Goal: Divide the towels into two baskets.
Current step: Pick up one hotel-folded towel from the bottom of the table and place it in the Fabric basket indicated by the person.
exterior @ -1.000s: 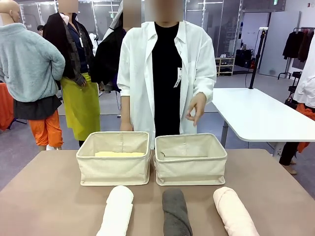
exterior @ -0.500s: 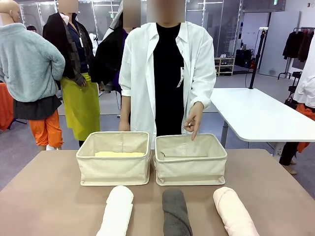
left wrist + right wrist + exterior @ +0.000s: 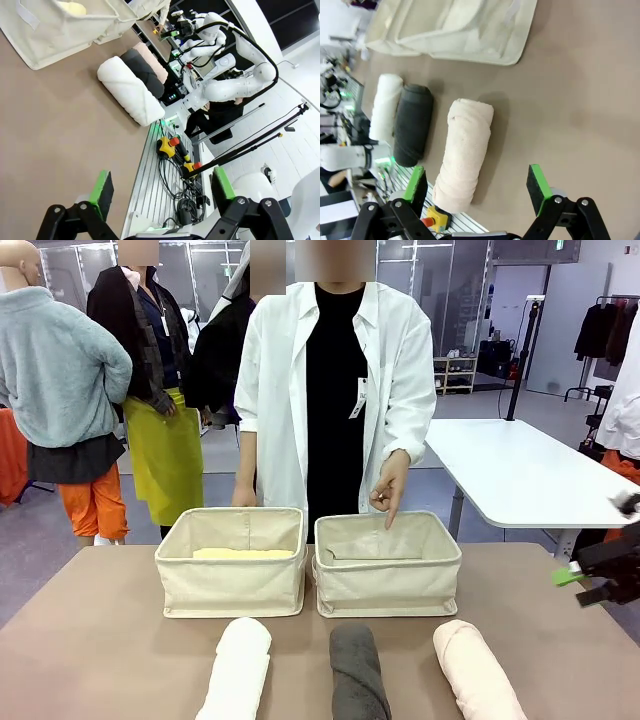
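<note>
Cream canvas marks the middle of the front view. The left basket (image 3: 232,585) and the right basket (image 3: 388,590) sit side by side on the brown counter (image 3: 90,640), with their inner walls almost touching. The pale yellow towel (image 3: 243,553) lies flat inside the left basket. Across the counter, the person's hand (image 3: 388,490) hangs over the back rim of the right basket, one finger pointing down into it.

Look to the lower part of that frame for the other three rolls. They lie on the counter in front of the baskets, apart from one another, and each runs off the bottom edge. The white towel (image 3: 238,665) is at lower left of centre, below the left basket. The dark grey towel (image 3: 357,675) is at lower centre, and the pale pink towel (image 3: 475,672) is at lower right.

Your right gripper (image 3: 476,184) is released, with its jaws spread wide and nothing between the green pads. In its wrist view the pale pink towel lies on the counter just beyond the fingers, and the dark grey and white rolls are further left in that frame. In the front view this gripper comes in at the right edge, above the counter and clear of the pink roll.

Your left gripper (image 3: 162,191) is also released and empty, jaws wide. It hangs over the counter's near edge, and the white towel lies well apart from it in the upper middle of its wrist view.
</note>
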